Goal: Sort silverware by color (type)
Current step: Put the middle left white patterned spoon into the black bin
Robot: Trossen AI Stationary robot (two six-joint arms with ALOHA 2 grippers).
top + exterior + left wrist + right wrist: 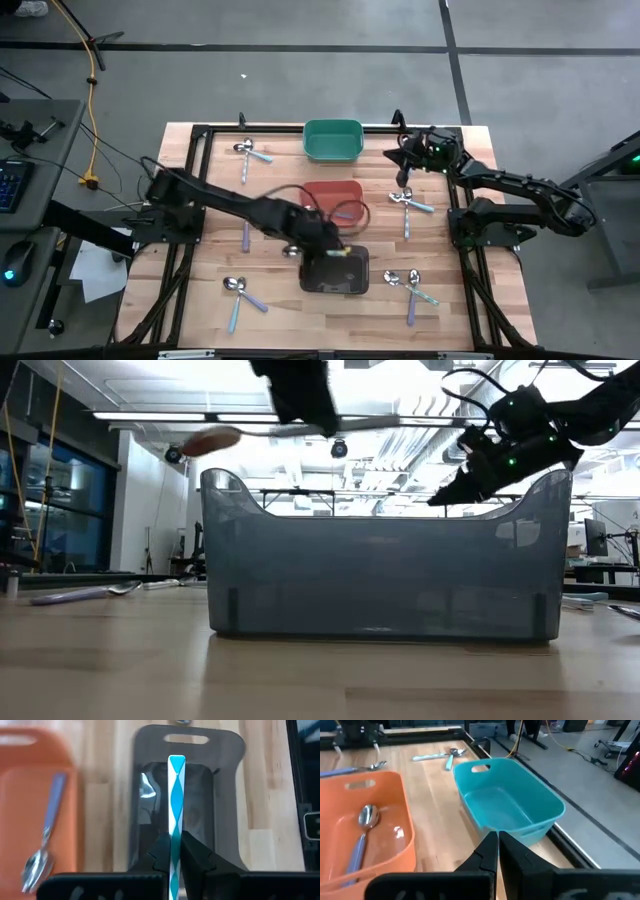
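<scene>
My left gripper (322, 246) is shut on a spoon with a teal-green and white handle (176, 795), held over the black bin (336, 272). In the low view the spoon's bowl (210, 440) sticks out above the bin's rim. My right gripper (404, 166) is shut and empty, raised at the right of the green bin (332, 140). The red-orange bin (336, 198) holds one spoon with a bluish handle (362, 827). Other spoons lie on the table in pairs. My left gripper pinches the spoon's slim handle (175, 831) between its two fingers, part way along it. The fingers come from above and lie across the handle. The spoon is lifted clear and about level, and its handle end (176, 760) reaches out over the black bin.
Spoon pairs lie at the far left (250, 153), the near left (240, 292), the right of the red-orange bin (410, 205) and the near right (415, 285). A single spoon (245, 235) lies left of the red-orange bin. A black frame rims the table.
</scene>
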